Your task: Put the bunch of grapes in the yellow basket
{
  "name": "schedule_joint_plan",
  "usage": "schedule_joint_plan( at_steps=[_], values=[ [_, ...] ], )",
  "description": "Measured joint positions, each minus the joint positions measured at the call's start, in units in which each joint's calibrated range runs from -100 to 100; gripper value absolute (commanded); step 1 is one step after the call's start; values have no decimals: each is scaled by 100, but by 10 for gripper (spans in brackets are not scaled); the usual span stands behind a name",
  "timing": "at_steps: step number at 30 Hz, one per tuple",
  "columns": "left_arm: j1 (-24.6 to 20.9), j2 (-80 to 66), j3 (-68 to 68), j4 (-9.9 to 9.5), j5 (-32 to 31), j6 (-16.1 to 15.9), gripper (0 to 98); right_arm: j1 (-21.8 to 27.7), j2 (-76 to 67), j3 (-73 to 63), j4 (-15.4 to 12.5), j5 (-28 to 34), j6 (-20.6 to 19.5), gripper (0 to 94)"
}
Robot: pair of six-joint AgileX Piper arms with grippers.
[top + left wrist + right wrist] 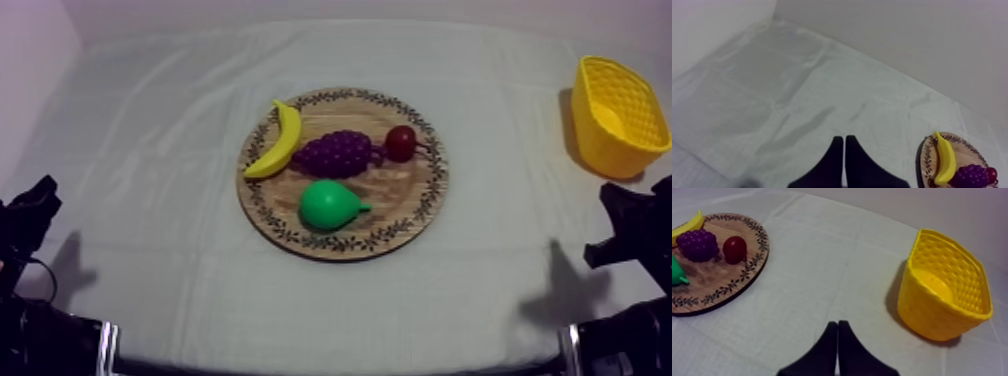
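Right gripper point(837, 324) fingers together, empty, near yellow basket point(932, 313) | left gripper point(844, 139) also together | pick not started | next: open, reach bunch of grapes point(338, 153) on wooden board point(405, 195)

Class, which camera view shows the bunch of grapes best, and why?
The top view: the whole bunch of grapes lies on the wooden board between the banana and the small red fruit. The right wrist view shows it obliquely; the left wrist view, far off beside the banana.

Robot test bench, table point(150, 200) under grey-white cloth, plain pale wall point(922, 40), toy fruit point(338, 153) on wooden board point(400, 190)
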Motion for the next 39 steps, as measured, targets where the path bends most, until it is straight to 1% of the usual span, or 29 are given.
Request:
schedule_joint_plan(
  at_steps=[35, 39],
  values=[
    [0, 0, 0, 0, 0, 0, 1, 0, 0, 0, 0, -8, -3, 5],
    [0, 0, 0, 0, 0, 0, 1, 0, 0, 0, 0, 2, 185, 6]
  ],
)
